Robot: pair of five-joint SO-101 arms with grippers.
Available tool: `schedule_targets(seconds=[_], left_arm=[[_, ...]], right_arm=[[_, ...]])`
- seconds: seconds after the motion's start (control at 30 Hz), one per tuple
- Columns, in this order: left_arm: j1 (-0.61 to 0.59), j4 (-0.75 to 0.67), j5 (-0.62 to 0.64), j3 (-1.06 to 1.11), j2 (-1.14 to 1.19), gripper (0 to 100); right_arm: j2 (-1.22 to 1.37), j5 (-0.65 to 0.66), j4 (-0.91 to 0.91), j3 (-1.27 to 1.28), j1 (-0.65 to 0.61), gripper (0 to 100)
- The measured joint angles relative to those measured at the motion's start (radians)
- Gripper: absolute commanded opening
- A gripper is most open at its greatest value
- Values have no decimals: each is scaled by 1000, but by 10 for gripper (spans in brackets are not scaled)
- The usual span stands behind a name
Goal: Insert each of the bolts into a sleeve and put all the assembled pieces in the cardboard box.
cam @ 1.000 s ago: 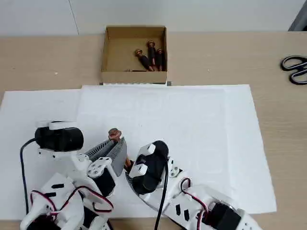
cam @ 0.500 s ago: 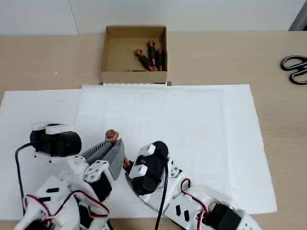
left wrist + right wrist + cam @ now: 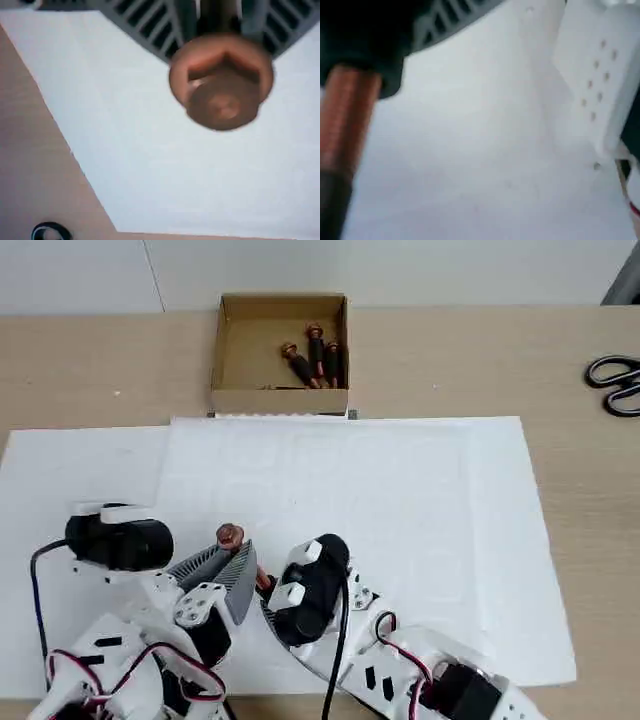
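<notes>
My left gripper (image 3: 232,552) is shut on a copper bolt (image 3: 229,535) near the front of the white paper, head pointing away from me. In the left wrist view the bolt head (image 3: 221,82) sits just past the grey ribbed fingers (image 3: 145,22). The threaded shaft (image 3: 347,120) runs from that gripper into a dark sleeve (image 3: 330,210), which my right gripper (image 3: 267,585) holds right beside the left one. The cardboard box (image 3: 280,400) stands at the far edge of the paper with three assembled pieces (image 3: 316,355) lying in its right half.
White paper (image 3: 420,520) covers most of the wooden table in front of the box. Black scissors (image 3: 615,385) lie at the far right on bare wood. Both arm bodies and their cables crowd the near edge.
My left gripper has drawn back toward the near edge and slightly left with the bolt. The right arm has barely shifted.
</notes>
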Motion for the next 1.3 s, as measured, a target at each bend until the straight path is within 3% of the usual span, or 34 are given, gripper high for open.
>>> schedule_targets(seconds=[0.5, 1.3], left_arm=[[2, 3, 0, 26, -2, 5], [5, -26, 0, 143, -3, 5]], right_arm=[[2, 63, 0, 0, 71, 2], [6, 107, -52, 6, 80, 2]])
